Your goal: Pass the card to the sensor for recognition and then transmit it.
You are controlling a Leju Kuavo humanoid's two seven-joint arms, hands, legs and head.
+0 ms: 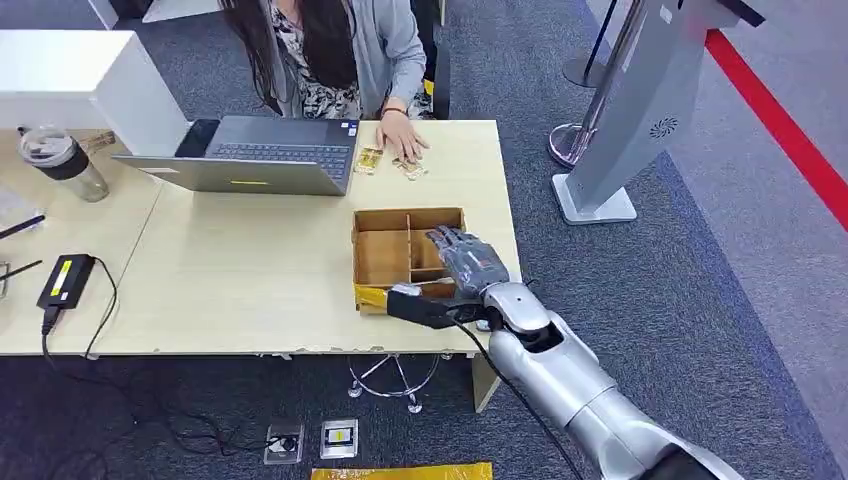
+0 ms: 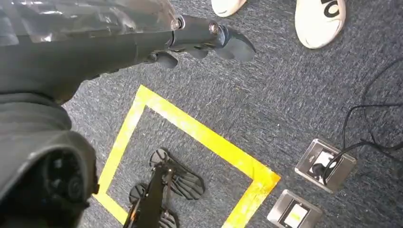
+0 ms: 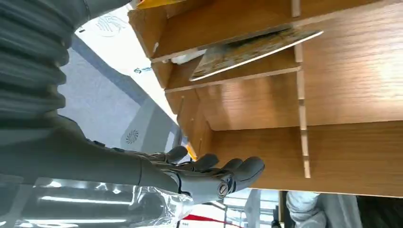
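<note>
- Carpet (image 1: pixel 620 330), blue-grey, covers the floor around a pale wooden table (image 1: pixel 250 290); a red stripe (image 1: pixel 790 130) crosses the floor at the far right.
- At the table's left end stand a tumbler (image 1: pixel 62 160) with a dark lid and, nearer the front edge, a black power adapter (image 1: pixel 66 280) with a yellow label, its cable hanging over the edge.
- An open grey laptop (image 1: pixel 262 155) sits at the far side, and a person (image 1: pixel 340 50) in a grey jacket sits behind it with a hand (image 1: pixel 403 135) resting on the tabletop near two small cards (image 1: pixel 370 160).
- A divided cardboard box (image 1: pixel 385 250) lies toward the table's right end.
- Right of the table, a grey kiosk (image 1: pixel 640 110) leans up from its white base, with a chrome post foot (image 1: pixel 572 145) beside it.
- The left hand (image 2: pixel 204 40) hangs over carpet marked with yellow tape (image 2: pixel 209 137); its fingers are extended, nothing in them.
- The right hand (image 1: pixel 465 262) reaches over the box's right side; in its wrist view the fingers (image 3: pixel 209 173) are loosely extended and apart, holding nothing.
- The card (image 3: pixel 252 50) rests tilted inside a box compartment, leaning on a divider, apart from the fingers.
</note>
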